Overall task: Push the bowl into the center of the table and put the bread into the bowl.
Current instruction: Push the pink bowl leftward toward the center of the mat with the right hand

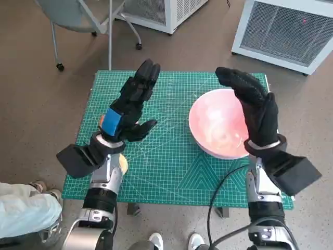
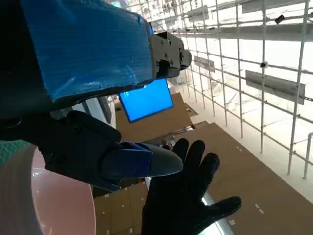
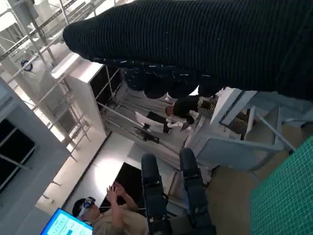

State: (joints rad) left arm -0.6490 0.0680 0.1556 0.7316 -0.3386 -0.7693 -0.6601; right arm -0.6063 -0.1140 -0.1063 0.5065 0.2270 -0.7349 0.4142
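Neither step has begun; the pink bowl (image 1: 221, 122) sits right of centre on the surface (image 1: 171, 166); the bread (image 1: 123, 163) peeks out under the left forearm. Both the left robot hand (image 1: 132, 101) and the right robot hand (image 1: 253, 107) hover raised, fingers spread, holding nothing; next, I judge, the right one must drop beside the bowl's outer rim and push it inward.

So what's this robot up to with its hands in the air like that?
Both hands are raised above a green mat and hold nothing. The left hand, with blue tape on its back, hangs over the mat's left part. The gloved right hand is up beside a pink bowl, which sits on the mat's right part, not at the centre. Something pale orange, perhaps the bread, peeks out under the left forearm.
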